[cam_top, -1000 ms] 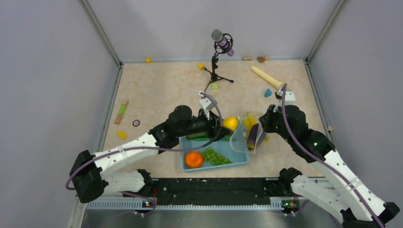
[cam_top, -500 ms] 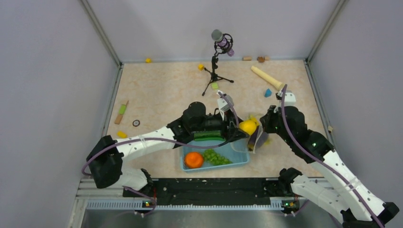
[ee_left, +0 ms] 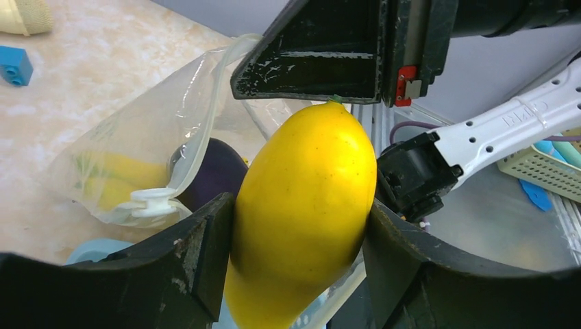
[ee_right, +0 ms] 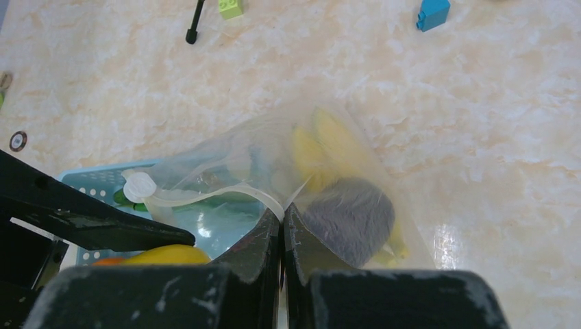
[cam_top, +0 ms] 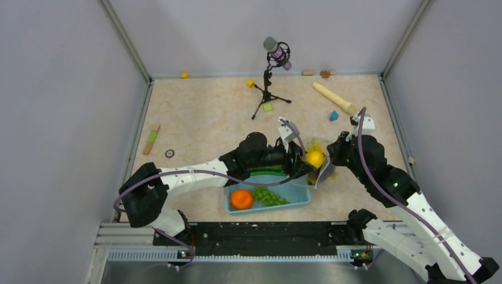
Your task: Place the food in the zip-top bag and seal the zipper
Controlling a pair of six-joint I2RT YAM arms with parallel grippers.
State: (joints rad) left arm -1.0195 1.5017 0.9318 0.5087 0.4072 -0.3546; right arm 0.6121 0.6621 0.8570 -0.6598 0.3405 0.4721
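Observation:
My left gripper (cam_top: 310, 160) is shut on the yellow oval fruit (ee_left: 301, 205), which hangs at the mouth of the zip-top bag (ee_left: 130, 161). My right gripper (ee_right: 282, 214) is shut on the bag's mouth edge, pinching the whitish zipper (ee_right: 205, 195) and holding it up. Inside the bag lie the dark eggplant (ee_right: 349, 219) and the banana (ee_right: 322, 147). The orange (cam_top: 241, 199), grapes (cam_top: 270, 196) and cucumber (cam_top: 259, 170) sit in the light blue basket (cam_top: 299, 198), just left of the bag.
A microphone tripod (cam_top: 269, 89) stands at the back centre. A beige wooden cylinder (cam_top: 334, 97) and a blue block (cam_top: 334, 115) lie back right. Small coloured blocks (cam_top: 153, 139) lie at the left. Grey walls enclose the table.
My left arm has carried the yellow fruit to the right, from above the basket to the bag's mouth. The right gripper keeps its pinch on the bag's edge.

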